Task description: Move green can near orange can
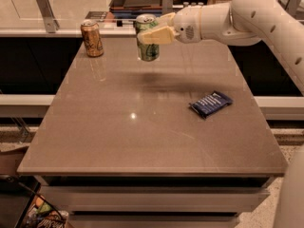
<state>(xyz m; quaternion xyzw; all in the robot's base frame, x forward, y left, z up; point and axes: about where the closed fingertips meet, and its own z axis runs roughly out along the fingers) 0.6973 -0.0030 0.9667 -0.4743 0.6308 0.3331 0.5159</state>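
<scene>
Top of table point(142, 127): smooth, grey-brown, semi-gloss; lamp glint near centre, faint can reflections. At 12 o'clock, green can point(148, 51): metal, shiny printed sides, silver top. At 10 o'clock, orange can point(91, 38): metal, glossy golden sides, silver top. Clamped on green can, gripper point(150, 29), 12 o'clock above table: cream fingers, smooth, matt, plastic-looking. White arm point(247, 13): smooth satin shell. At 3 o'clock, packet point(211, 103): dark blue wrapper, slight sheen.

The gripper point(149, 30) fingers point(159, 33) clasp the green aluminium can point(148, 50) over the brown flat desk point(142, 141); the orange-brown aluminium can point(91, 38) stands left of them, the dark flat packet point(211, 103) nearer, right.
</scene>
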